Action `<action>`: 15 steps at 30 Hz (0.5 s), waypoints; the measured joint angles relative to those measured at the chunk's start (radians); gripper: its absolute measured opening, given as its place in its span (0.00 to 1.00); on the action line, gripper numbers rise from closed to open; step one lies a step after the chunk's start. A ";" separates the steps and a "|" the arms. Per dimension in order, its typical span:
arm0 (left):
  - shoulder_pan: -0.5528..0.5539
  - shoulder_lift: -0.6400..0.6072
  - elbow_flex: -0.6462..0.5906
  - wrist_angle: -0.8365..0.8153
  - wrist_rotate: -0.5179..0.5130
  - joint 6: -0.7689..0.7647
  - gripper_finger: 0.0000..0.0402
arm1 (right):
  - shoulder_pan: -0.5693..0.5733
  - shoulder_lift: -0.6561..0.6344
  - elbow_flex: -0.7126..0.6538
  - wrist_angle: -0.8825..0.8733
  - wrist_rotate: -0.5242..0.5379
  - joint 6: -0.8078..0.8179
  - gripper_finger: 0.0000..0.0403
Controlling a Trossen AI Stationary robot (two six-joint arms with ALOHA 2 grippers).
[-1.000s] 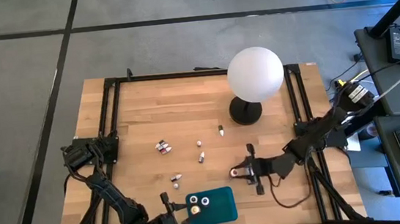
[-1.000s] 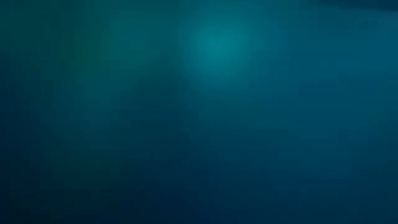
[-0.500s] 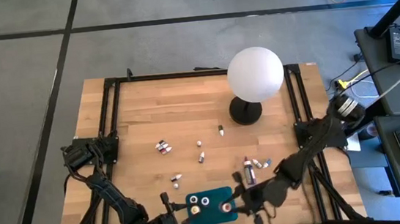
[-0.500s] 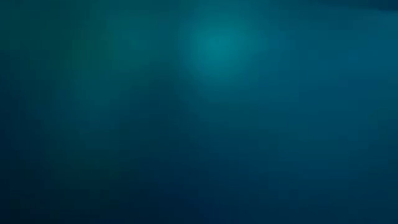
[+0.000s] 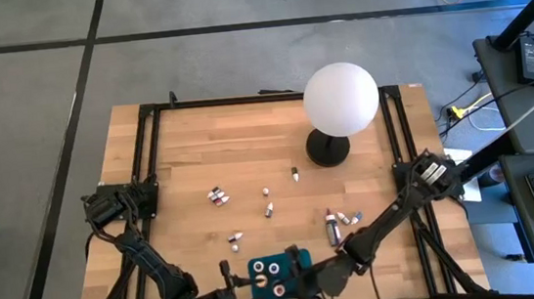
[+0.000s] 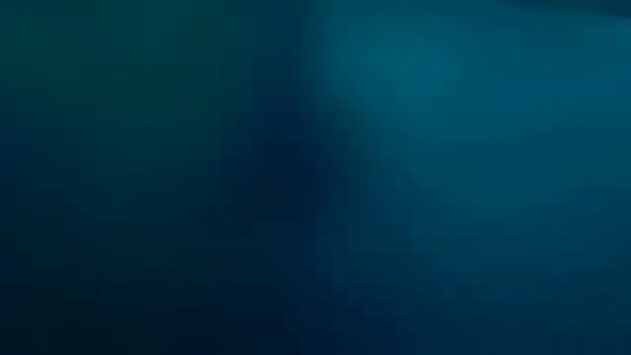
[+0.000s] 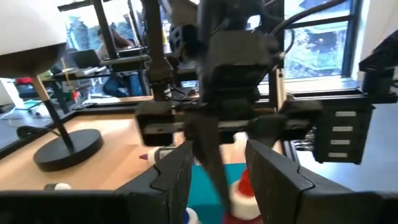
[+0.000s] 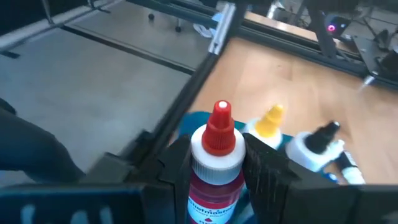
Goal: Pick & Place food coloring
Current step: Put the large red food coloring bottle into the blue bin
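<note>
Red bottle (image 8: 215, 167) carried to the teal tray (image 5: 263, 267) at the near table edge.

It is clamped in the right gripper (image 8: 215, 163), brought over from mid-table; release remains. The left gripper (image 7: 217, 167) waits half-open, empty. Farther out, loose bottles (image 5: 217, 195) and the lamp (image 5: 340, 99) stand.

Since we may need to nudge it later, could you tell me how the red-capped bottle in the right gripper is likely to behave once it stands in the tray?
The red-capped bottle looks tall and narrow, so it may tip easily when bumped. Its round body would probably roll if it falls. It seems small and light, so the right gripper, shut on it over the teal tray, likely needs little force.
</note>
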 joint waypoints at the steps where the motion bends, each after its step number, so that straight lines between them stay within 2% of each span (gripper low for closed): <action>1: 0.000 0.000 0.000 0.000 0.006 0.000 0.37 | -0.004 0.002 -0.002 0.000 0.005 -0.006 0.30; 15: 0.000 0.000 0.000 0.000 0.006 0.001 0.36 | -0.038 0.002 -0.017 -0.043 0.016 -0.006 0.30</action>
